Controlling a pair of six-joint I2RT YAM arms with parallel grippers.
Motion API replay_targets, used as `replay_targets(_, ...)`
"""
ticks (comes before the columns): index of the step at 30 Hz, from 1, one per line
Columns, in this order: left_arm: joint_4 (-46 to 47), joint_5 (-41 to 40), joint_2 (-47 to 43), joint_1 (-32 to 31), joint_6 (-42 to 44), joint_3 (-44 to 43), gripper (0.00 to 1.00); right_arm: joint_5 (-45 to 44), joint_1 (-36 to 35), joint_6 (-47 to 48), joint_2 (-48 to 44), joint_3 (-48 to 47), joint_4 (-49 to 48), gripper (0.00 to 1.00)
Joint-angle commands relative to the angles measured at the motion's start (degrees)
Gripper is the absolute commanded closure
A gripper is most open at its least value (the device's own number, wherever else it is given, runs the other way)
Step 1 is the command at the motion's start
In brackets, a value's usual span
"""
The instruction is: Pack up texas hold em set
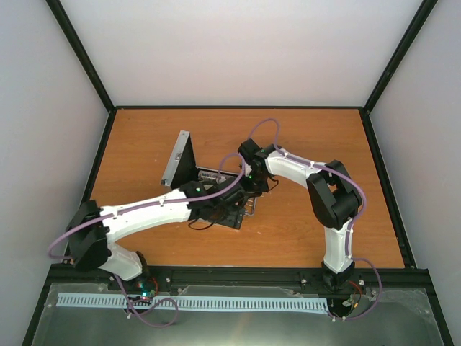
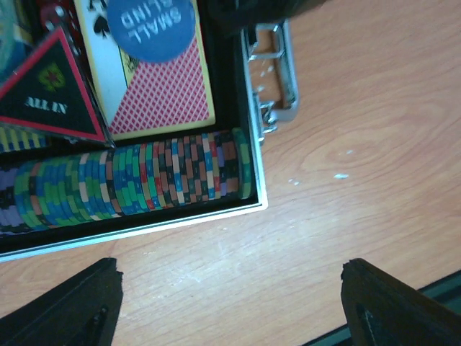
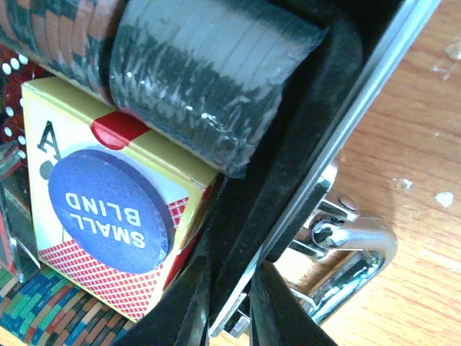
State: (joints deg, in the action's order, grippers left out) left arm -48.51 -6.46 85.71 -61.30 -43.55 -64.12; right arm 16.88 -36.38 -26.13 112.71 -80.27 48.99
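While the case (image 2: 144, 229) sat open in the middle of the table (image 2: 374, 144), its lid (image 1: 180, 160) stood up on the left and its handle (image 2: 281, 72) pointed right. My right gripper (image 3: 230, 317) was almost shut, pinching the case wall by the handle. My left gripper (image 2: 230, 277) hung wide open and empty, just near of the chip row (image 2: 144, 180). I thought the left arm was closer to the lid. I counted one case, one card deck (image 2: 162, 94), one round button (image 2: 151, 25) and one triangle button (image 2: 50, 94).
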Motion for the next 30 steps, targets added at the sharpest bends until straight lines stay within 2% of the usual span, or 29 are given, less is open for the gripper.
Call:
replay_targets(1,1.45,-2.95,-5.09,-0.51,0.37,-2.76,0.13,-3.16,0.44,2.59,-2.49,-1.71,1.00,0.75)
replay_targets(5,0.96,-4.76,-7.83,-0.42,1.34,-5.63,0.07,-3.09,0.52,3.20,-4.76,-1.69,1.14,0.48)
replay_targets(9,0.57,-4.93,-8.62,0.29,1.40,-8.57,0.06,-4.02,0.62,5.32,-6.81,-2.39,3.28,0.39)
replay_targets(12,-1.81,-6.30,-8.32,1.84,2.03,-14.46,0.05,-4.94,0.61,8.07,-9.77,-2.09,5.20,0.42)
replay_targets(15,-3.12,-3.42,-7.82,6.49,3.38,-19.92,0.04,-2.28,0.61,11.58,-13.23,-0.59,7.03,0.47)
replay_targets(18,-4.05,-1.39,-7.18,10.92,5.59,-25.33,0.03,4.11,0.61,15.25,-16.96,3.34,7.22,0.56)
replay_targets(22,-7.12,6.94,-4.52,19.79,9.14,-31.90,0.01,13.12,0.45,18.06,-20.31,9.37,5.56,0.66)
replay_targets(27,-8.25,11.13,-3.29,26.81,14.65,-37.35,0.01,20.19,-0.67,16.67,-20.57,11.75,2.28,0.68)
replay_targets(30,-8.36,11.40,-3.24,28.66,16.29,-37.47,0.01,19.89,-2.08,16.12,-17.66,10.38,3.10,0.71)
